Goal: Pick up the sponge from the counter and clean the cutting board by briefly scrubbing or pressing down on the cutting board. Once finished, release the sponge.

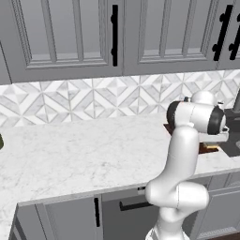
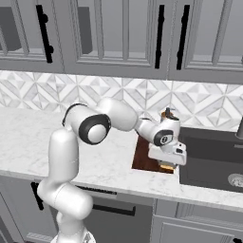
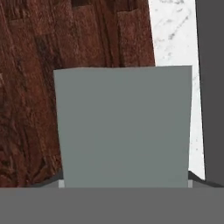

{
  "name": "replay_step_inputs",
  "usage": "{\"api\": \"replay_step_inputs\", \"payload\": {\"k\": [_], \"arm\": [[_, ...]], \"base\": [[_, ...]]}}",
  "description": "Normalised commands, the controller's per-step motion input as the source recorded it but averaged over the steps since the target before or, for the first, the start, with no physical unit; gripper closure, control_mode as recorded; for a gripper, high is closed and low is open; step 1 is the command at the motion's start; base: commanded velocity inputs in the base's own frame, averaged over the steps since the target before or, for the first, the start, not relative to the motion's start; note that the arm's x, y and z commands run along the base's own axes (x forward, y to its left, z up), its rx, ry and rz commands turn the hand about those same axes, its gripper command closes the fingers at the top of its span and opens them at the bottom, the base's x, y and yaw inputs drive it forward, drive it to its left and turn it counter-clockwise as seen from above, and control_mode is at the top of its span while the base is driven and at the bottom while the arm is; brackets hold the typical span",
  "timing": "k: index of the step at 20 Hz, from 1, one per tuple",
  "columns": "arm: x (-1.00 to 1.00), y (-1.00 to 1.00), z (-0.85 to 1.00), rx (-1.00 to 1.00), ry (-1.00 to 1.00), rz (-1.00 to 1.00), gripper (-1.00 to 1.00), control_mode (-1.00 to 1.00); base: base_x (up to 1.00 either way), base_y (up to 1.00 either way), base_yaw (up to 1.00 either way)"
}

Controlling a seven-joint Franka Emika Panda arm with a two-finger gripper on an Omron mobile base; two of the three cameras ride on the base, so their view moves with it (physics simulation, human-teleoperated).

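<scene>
You can see the fingertips in the hand view: they grip the sponge (image 3: 124, 127) between them, at both sides of its lower end. The cutting board (image 3: 65, 52) runs off the top and left edges. In the left base view the arm hides most of the board.

Grey upper cabinets (image 1: 70, 37) with black bar handles (image 1: 114, 35), patterned white tile backsplash (image 1: 93, 98); dark sink basin (image 2: 213, 159) at the worktop's right end; grey base cabinets (image 1: 61, 218) below its front edge
</scene>
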Motion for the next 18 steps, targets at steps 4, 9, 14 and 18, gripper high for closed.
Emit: {"api": "replay_step_inputs", "payload": {"k": [4,9,14,18], "arm": [[0.47,0.00,0.50,0.00,-0.03,0.00,1.00,-1.00],[0.41,0.02,-0.02,-0.03,0.02,0.01,1.00,-1.00],[0.08,0.11,-0.79,-0.04,0.09,0.05,1.00,-1.00],[0.24,0.78,-0.06,0.00,0.04,0.01,1.00,-1.00]], "base": [[0.00,0.00,0.00],[0.00,0.00,0.00],[0.00,0.00,0.00],[0.00,0.00,0.00]]}}
